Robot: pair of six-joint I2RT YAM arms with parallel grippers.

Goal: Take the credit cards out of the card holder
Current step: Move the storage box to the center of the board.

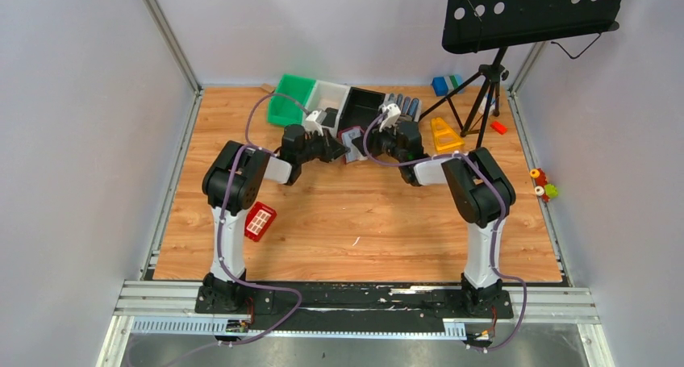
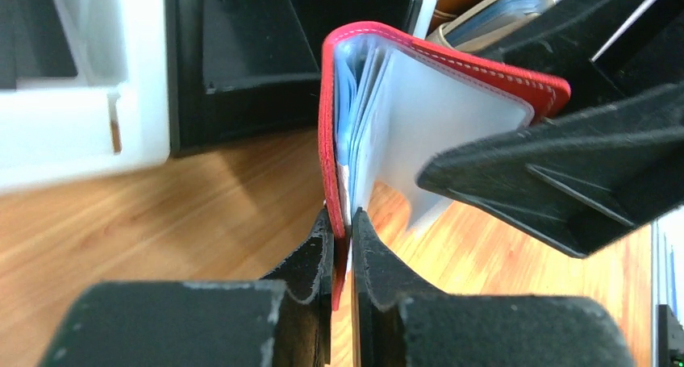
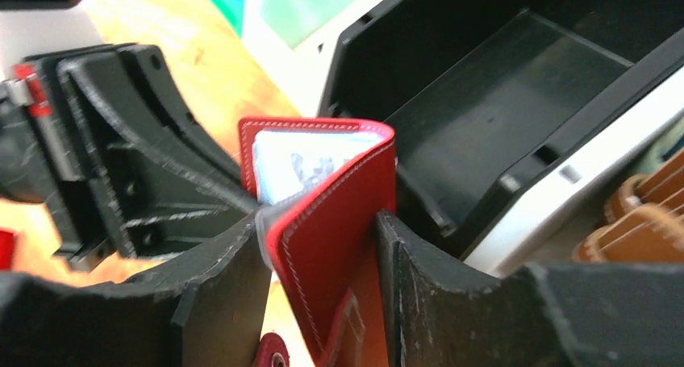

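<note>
From above, the card holder (image 1: 352, 144) hangs between the left gripper (image 1: 339, 149) and the right gripper (image 1: 369, 146), small and largely hidden by them.

Left wrist view: directly ahead, the narrow jaws pinch its red stitched cover. Clear sleeves (image 2: 419, 117) fan open, their contents unreadable.

Right wrist view: the jaws are opening around the other red flap.

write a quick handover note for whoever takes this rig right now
Left gripper: shut on the lower edge of one cover of the card holder.
Right gripper: opening around the opposite cover.
Card holder: held up by the left gripper, spread open, in front of the black bin.
Done: holder lifted and opened.
Left: the credit cards look tucked in the sleeves, with none seen out. All need pulling out.
</note>
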